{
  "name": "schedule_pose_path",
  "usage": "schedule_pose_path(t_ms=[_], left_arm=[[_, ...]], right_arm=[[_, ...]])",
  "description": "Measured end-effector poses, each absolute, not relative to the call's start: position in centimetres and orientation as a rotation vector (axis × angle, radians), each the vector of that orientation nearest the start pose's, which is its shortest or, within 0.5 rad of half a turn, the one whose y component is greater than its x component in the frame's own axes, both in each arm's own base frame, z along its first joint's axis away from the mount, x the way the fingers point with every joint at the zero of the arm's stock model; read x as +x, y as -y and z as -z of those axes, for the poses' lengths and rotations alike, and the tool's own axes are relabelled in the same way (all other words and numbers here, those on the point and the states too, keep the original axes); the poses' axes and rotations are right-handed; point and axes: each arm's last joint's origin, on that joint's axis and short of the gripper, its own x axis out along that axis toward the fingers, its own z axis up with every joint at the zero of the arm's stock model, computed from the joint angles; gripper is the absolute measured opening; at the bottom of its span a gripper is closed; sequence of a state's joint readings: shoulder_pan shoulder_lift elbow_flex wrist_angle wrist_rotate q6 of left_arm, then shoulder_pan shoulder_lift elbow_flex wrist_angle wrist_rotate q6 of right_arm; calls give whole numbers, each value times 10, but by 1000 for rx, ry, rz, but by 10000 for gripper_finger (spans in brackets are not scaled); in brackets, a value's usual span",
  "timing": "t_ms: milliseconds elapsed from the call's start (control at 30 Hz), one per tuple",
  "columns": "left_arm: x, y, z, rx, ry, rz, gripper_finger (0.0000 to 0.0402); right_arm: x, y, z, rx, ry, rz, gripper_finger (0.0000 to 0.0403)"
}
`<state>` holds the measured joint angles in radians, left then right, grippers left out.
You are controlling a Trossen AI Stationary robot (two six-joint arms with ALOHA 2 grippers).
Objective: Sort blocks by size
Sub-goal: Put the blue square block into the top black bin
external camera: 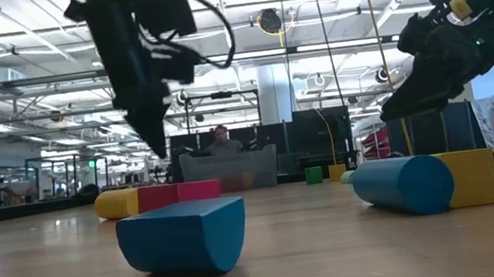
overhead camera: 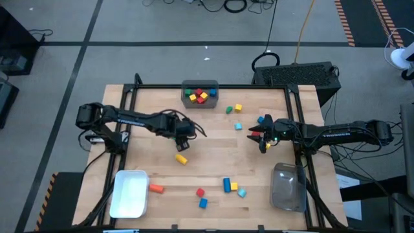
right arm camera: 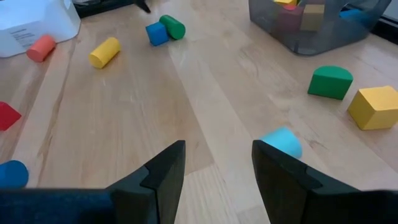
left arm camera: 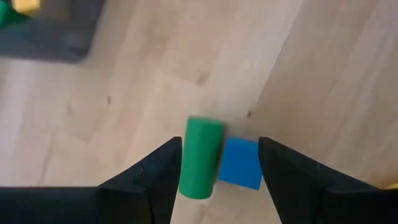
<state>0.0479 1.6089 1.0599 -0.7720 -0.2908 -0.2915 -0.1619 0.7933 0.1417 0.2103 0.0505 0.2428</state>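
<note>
Both jaws are standing open, gripping nothing. Left gripper [left arm camera: 217, 171] is hovering over a green cylinder [left arm camera: 201, 157], which is lying between its fingers with a blue block [left arm camera: 242, 163] touching it. Centring on the cylinder alone looks advisable. Right gripper [right arm camera: 217, 167] is waiting beside a cyan block [right arm camera: 282, 142].

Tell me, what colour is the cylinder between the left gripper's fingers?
Green. The cylinder shows best in the left wrist view, beside a blue block.
</note>
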Motion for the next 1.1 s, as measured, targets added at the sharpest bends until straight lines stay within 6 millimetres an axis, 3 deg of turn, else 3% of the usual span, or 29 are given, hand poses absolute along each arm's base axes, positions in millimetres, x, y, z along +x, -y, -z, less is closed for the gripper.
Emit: schedule_pose_path(t_ms=[233, 367, 700, 1100], left_arm=[[280, -20, -169, -114, -1293, -457, 215], [278, -19, -162, -126, -1261, -443, 215], [276, -17, -152, -125, -1297, -342, 215], [285, -17, -158, -110, -1211, -293, 215]], right_arm=[[151, 26, -150, 264, -412, 262, 176], [151, 26, -150, 263, -412, 262, 176], [151, 26, -150, 263, -412, 262, 176], [151, 26, -150, 262, -413, 263, 176]])
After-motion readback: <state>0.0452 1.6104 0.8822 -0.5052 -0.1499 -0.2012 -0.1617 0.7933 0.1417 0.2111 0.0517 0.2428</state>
